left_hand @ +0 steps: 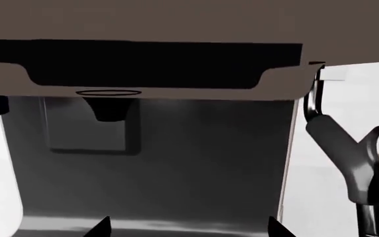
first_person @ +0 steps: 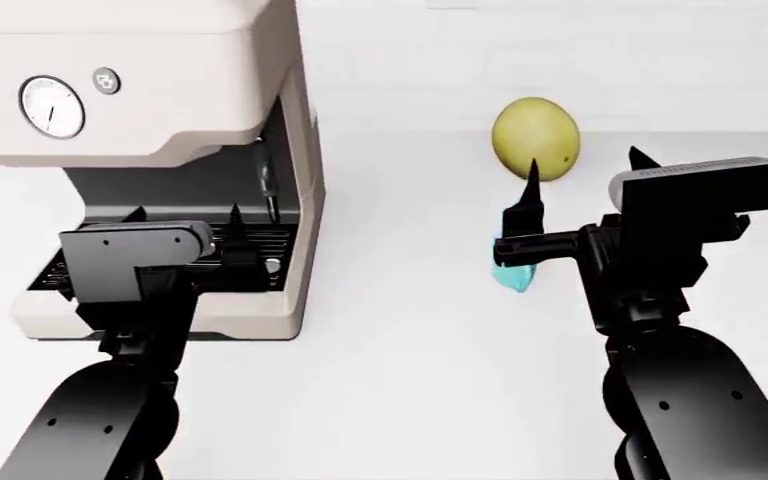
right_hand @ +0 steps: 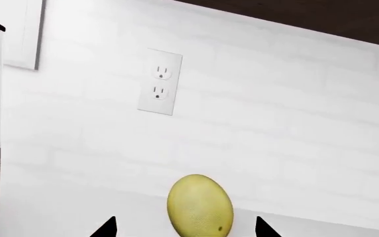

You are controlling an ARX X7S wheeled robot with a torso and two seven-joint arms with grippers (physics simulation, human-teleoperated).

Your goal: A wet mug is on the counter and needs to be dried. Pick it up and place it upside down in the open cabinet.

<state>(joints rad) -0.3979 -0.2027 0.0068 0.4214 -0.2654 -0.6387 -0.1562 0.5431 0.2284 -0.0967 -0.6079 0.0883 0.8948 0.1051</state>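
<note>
Right gripper [first_person: 582, 168] raised over the white table [first_person: 411, 340] at about 3 o'clock in the head view, jaws spread wide and holding nothing, tips framing the yellow-green fruit [first_person: 536, 138] at 12 o'clock of them. Turquoise mug [first_person: 514, 272] low beneath that wrist, mostly hidden by the arm. Left gripper [first_person: 184, 214] at 9 o'clock, jaws likewise wide, reaching into the coffee machine [first_person: 157, 90]; no readable writing, only a dial and small button icons.
</note>
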